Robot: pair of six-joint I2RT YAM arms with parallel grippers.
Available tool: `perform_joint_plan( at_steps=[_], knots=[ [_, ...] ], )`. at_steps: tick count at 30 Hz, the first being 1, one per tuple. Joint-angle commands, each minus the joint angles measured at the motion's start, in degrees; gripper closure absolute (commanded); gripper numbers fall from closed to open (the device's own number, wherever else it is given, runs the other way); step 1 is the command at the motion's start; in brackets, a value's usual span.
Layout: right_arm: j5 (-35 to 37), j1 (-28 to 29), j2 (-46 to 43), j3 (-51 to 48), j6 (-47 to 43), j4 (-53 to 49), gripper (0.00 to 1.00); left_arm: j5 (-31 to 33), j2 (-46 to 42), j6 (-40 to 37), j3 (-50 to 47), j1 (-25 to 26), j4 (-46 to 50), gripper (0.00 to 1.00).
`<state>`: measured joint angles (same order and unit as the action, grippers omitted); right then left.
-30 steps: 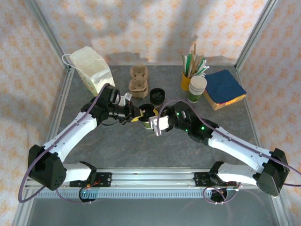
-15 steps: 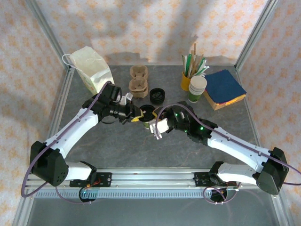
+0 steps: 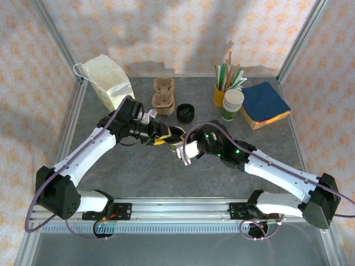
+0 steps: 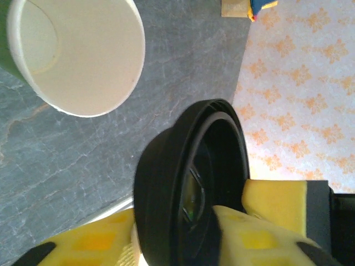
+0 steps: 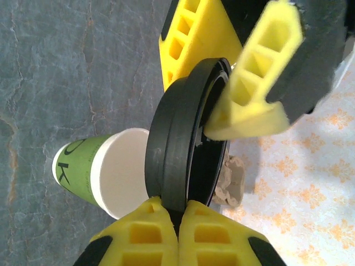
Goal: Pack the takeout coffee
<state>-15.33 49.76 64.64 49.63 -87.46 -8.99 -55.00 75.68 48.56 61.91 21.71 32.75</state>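
Observation:
The takeout coffee's paper cup, white above a green lower part, is lidless; its open mouth shows just beyond my left gripper. Its round black lid is held on edge between the two grippers at mid-table, beside the cup's mouth. My right gripper is shut on the lid's lower rim. My left gripper stands open astride the lid, one yellow finger reaching into its hollow side and the other behind it. From above, the left gripper and right gripper meet tip to tip.
A cream paper bag stands at the back left. Two pulp cup carriers and a spare black lid lie behind the grippers. At the back right are a yellow cup of sticks, a cup stack and blue napkins.
My right gripper has closed on the lid's rim, and my left gripper's jaws have widened around the lid. Both grippers have barely moved from their places.

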Motion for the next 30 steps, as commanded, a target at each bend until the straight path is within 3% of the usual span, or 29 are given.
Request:
perform_joint_plan(
  at_steps=[1, 8, 16, 23, 30],
  knots=[
    [-1.21, 0.44, -1.38, 0.40, 2.76, 0.20, 1.00, -4.58, -2.03, 5.76, 0.93, -0.59, -0.24, 0.58],
    [-0.25, 0.47, -1.73, 0.97, 7.61, -0.82, 1.00, -1.44, -3.50, 2.96, 3.41, -4.29, 2.96, 0.38],
    [-1.76, 0.51, -0.79, 5.41, 26.42, -4.25, 1.00, 20.09, -7.01, -6.55, 13.79, -12.35, 15.21, 0.23],
    [-2.55, -0.41, 0.31, 12.21, 53.77, -5.74, 1.00, 28.56, -12.89, -8.53, 11.21, -12.58, 7.22, 0.24],
    [-13.28, -6.90, 2.77, 18.64, 80.47, -7.87, 1.00, 29.61, -21.36, -8.35, -0.78, -11.80, -10.04, 0.27]
  ],
)
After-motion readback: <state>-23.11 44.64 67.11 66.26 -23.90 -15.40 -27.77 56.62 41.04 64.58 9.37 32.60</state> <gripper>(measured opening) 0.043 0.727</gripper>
